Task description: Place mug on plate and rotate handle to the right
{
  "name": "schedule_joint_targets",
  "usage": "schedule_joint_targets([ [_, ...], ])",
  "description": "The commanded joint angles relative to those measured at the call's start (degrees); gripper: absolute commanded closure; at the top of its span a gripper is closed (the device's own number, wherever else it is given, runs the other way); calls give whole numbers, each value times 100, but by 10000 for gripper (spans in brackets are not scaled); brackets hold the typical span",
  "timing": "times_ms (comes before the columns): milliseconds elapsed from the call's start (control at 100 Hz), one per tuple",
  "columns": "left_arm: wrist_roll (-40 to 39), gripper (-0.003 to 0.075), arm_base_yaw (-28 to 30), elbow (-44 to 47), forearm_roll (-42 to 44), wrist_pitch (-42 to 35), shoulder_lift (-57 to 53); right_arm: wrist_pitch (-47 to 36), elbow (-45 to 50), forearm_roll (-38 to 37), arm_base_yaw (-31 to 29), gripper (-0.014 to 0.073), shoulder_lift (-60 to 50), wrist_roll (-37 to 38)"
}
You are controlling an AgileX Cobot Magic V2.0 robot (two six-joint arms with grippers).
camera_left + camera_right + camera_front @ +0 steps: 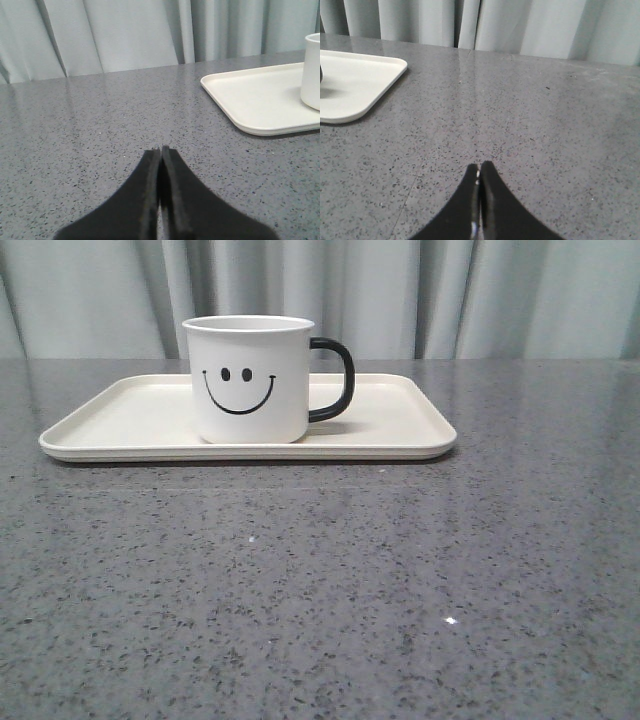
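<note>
The white mug (250,380) with a black smiley face stands upright on the cream plate (400,420) in the front view. Its black handle (335,380) points to the right. No gripper shows in the front view. In the left wrist view my left gripper (160,150) is shut and empty over bare table, with the plate (255,100) and the mug's side (312,70) off to one side. In the right wrist view my right gripper (479,166) is shut and empty over bare table, apart from the plate's corner (360,85).
The grey speckled table (320,590) runs from the plate to the front edge. Pale curtains (450,290) hang behind the table.
</note>
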Motion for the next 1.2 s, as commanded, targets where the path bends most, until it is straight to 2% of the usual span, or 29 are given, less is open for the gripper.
schedule_joint_targets([
  [0, -40, 740, 6, 72, -36, -506, -174, -543, 83, 0, -44, 658, -179, -22],
  [220, -40, 740, 6, 72, -36, -506, -174, -676, 414, 69, -60, 658, -173, 31],
  [450, -40, 740, 6, 72, -36, -506, -174, -1281, 735, 95, -62, 658, -173, 31],
  [1190, -40, 740, 6, 72, -36, -506, -174, -1246, 730, 96, -62, 658, -173, 31],
])
